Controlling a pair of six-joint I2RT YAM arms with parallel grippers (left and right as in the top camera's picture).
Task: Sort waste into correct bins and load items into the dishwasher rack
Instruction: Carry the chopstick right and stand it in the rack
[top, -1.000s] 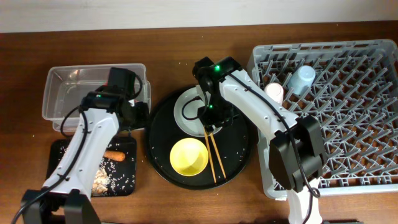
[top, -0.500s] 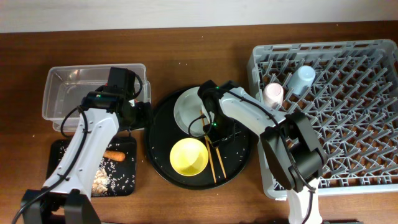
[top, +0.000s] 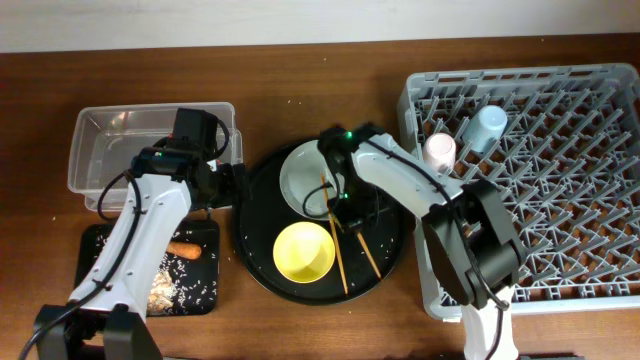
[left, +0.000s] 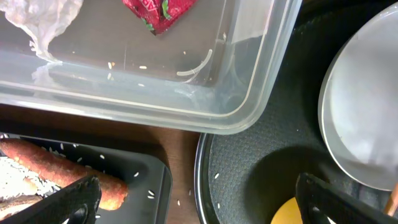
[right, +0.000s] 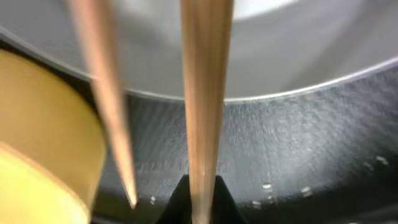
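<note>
My right gripper (top: 343, 210) is shut on one wooden chopstick (right: 202, 112) over the round black tray. The second chopstick (right: 106, 106) lies loose beside it, next to the yellow bowl (top: 303, 252). The pale plate (top: 305, 178) sits behind them. My left gripper (left: 199, 205) hangs open and empty over the gap between the clear tub (top: 100, 160) and the round tray. A white tissue (left: 43, 18) and a red wrapper (left: 158, 12) lie in the tub. The carrot-like stick (top: 185, 250) and crumbs lie in the black rectangular tray (top: 95, 250). The pink cup (top: 440, 150) and blue cup (top: 488, 125) stand in the rack (top: 560, 200).
The round black tray (top: 390, 255) lies between the bins and the rack, with rice grains scattered on it. Bare wooden table (top: 300, 80) runs along the back. The rack takes up the right side.
My right gripper has dropped onto the tray and shut on a chopstick. The two chopsticks now splay apart. My left gripper has opened wider and stayed in place.
</note>
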